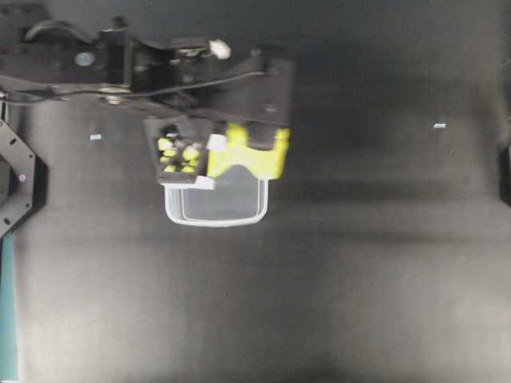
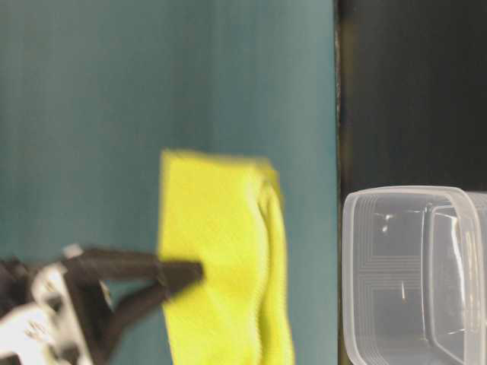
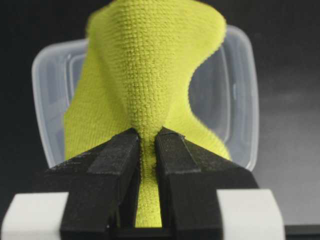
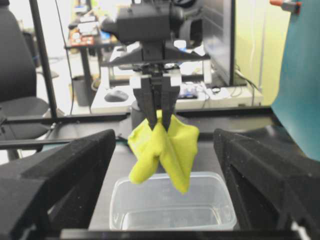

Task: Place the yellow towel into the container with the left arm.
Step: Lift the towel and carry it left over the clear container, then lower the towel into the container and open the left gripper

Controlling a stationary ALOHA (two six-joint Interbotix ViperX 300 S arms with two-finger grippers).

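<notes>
My left gripper (image 3: 147, 137) is shut on the yellow towel (image 3: 155, 65), pinching a ridge of cloth between its black jaws. The towel hangs from it in loose folds above the clear container (image 3: 235, 100). In the overhead view the towel (image 1: 247, 155) sits over the container (image 1: 215, 223), beside the left gripper (image 1: 219, 149) with its white blocks. The right wrist view shows the towel (image 4: 162, 145) dangling just over the tub (image 4: 170, 205), its lowest tip level with the far rim. My right gripper (image 4: 164, 145) is open and empty, and its fingers (image 4: 75, 170) frame that view.
A teal board (image 2: 152, 91) stands at the table's side. Small blue tape marks (image 1: 96, 137) (image 1: 438, 125) lie on the black table. A black frame (image 1: 16, 175) sits at the left edge. A chair (image 4: 20, 75) and a desk stand beyond the table.
</notes>
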